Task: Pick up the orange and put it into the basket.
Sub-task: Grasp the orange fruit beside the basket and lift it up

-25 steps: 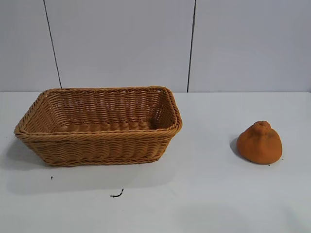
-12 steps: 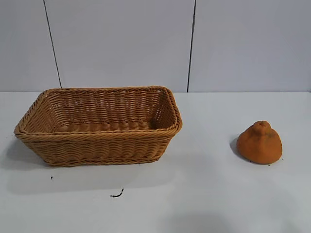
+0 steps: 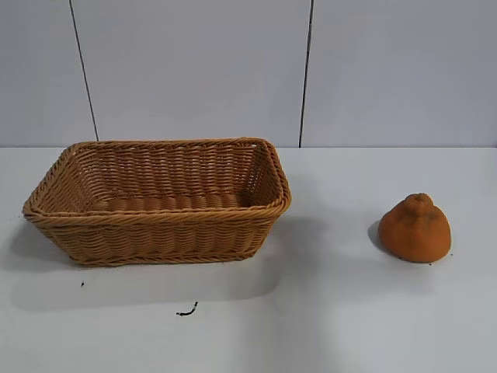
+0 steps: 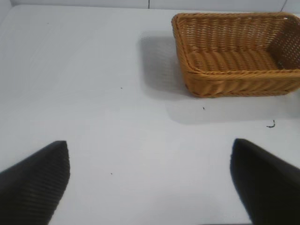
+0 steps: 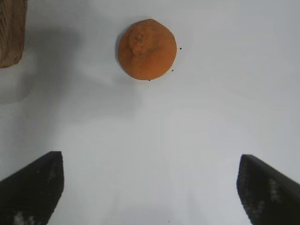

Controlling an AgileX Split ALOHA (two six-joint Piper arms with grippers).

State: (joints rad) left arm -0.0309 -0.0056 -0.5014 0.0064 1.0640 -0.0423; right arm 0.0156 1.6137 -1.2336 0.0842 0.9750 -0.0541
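Approach step — orange (image 3: pixel 415 228) sits on the bench (image 3: pixel 334 311), well right of the basket (image 3: pixel 159 200). Right gripper (image 5: pixel 150 187) spread wide above it, holding nothing; next it descends and centres. Left gripper (image 4: pixel 150 183) released, idle.

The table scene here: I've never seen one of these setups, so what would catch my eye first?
Probably the big woven basket, empty, on the left part of the white table. Next, the bumpy orange sitting alone off to the basket's right, well apart from it. The right gripper hangs open above the table short of the orange, and the left gripper hangs open too, away from the basket.
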